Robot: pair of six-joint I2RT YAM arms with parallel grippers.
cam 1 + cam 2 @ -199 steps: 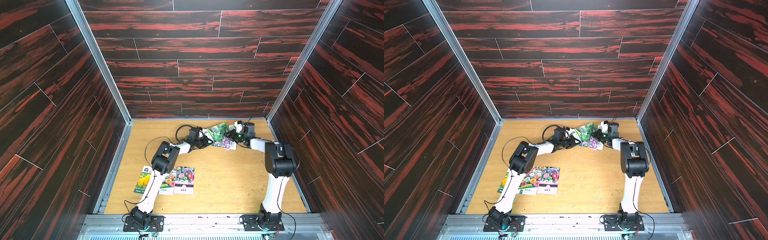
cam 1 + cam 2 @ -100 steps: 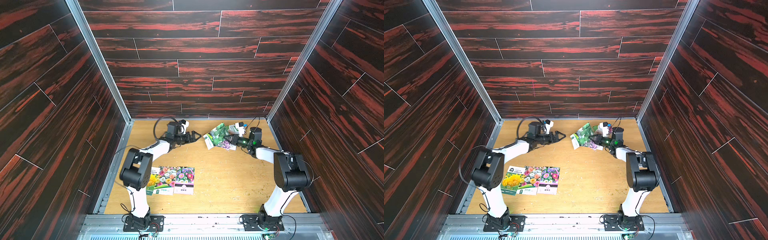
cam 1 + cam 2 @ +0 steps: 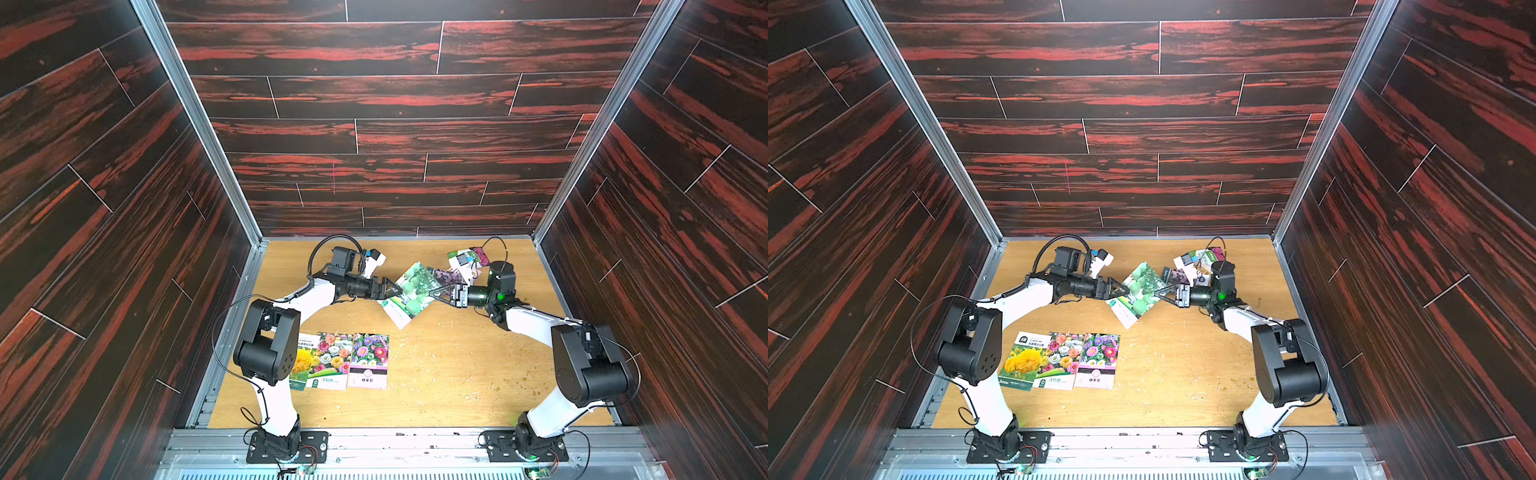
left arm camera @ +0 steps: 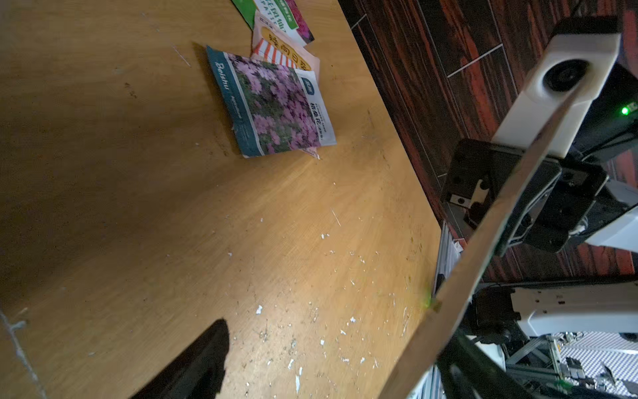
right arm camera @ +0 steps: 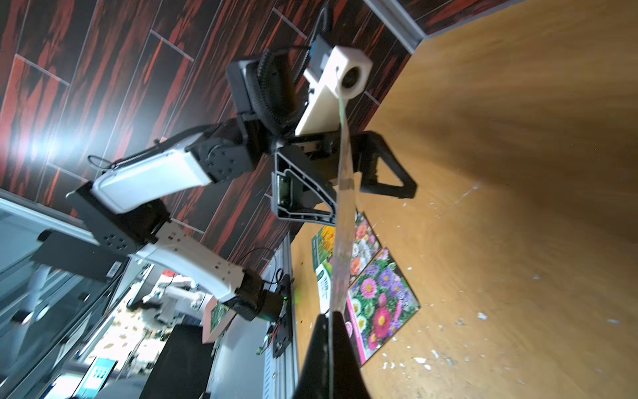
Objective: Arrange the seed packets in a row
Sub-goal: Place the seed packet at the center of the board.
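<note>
The right gripper (image 3: 437, 292) is clenched on one edge of the green gourd packet (image 3: 409, 296), holding it tilted and clear of the table (image 3: 449, 374) between the two arms. Facing it, the left gripper (image 3: 392, 289) stands released, its jaws spread wide astride the packet's opposite edge; the right wrist view shows the paper edge-on between them, though I cannot tell whether a pad touches it. That is the change: a second ago the left jaws were nearly closed at the packet, half a second ago that arm had drawn back a little from the packet and opened, and now it is back with the jaws apart. I judge this a handover being tried again, so the packet is not yet bound for the row. Near the front the yellow-flower packet (image 3: 1023, 359), mixed-flower packet (image 3: 1061, 353) and aster packet (image 3: 1100, 353) lie side by side, touching; the purple-flower packet (image 4: 276, 103), orange packet (image 4: 279, 51) and magenta-flower packet (image 4: 302, 24) sit heaped by the far right corner
</note>
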